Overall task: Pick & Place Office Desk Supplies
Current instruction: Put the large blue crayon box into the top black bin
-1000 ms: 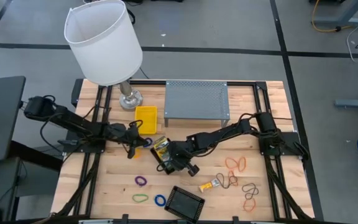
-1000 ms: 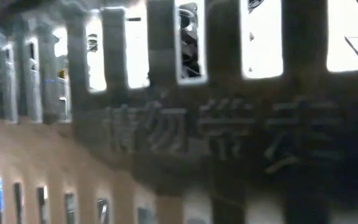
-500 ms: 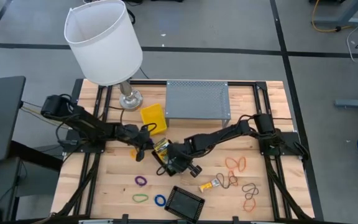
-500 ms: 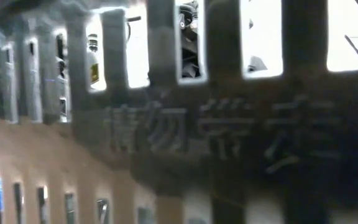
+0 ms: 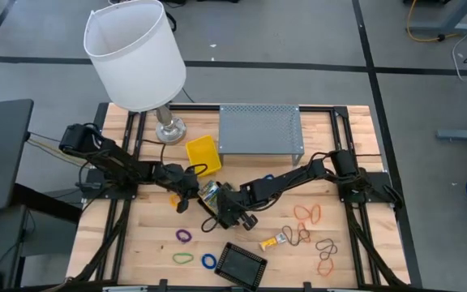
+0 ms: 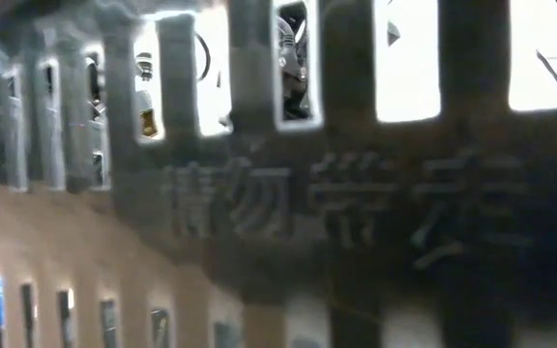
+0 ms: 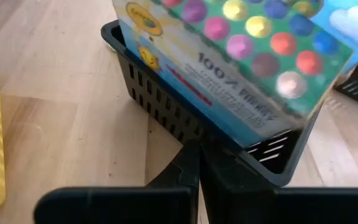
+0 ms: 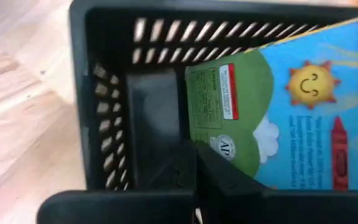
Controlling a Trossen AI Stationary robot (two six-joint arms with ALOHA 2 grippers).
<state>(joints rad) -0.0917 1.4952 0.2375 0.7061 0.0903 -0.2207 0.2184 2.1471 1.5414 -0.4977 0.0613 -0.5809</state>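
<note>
From above, my left gripper point(image 5: 191, 182) and right gripper point(image 5: 220, 212), both closed, meet at a black basket point(image 5: 214, 212) mid-table. Through my left wrist, the crayon box point(image 7: 241, 56) sits tilted inside. It looks light and stiff; I'd pinch its narrow edges. Yellow bin point(image 5: 202, 154) at eleven o'clock.

Light wooden plank tabletop point(image 5: 136, 235) seen from above, edged by a black frame. Resting on it: the metal base of a lamp point(image 5: 169, 130) at the far left; a grey perforated metal stand point(image 5: 258, 130) at the far middle; a yellow bin point(image 5: 202, 154), tilted, just beside the stand; a black slotted basket point(image 5: 242, 263) at the near edge; purple point(image 5: 184, 236), green point(image 5: 183, 259) and blue point(image 5: 209, 261) rubber band loops near left; orange point(image 5: 308, 213) and brown point(image 5: 325, 245) loops near right; a small yellow-and-white tube point(image 5: 273, 241) beside them.
</note>
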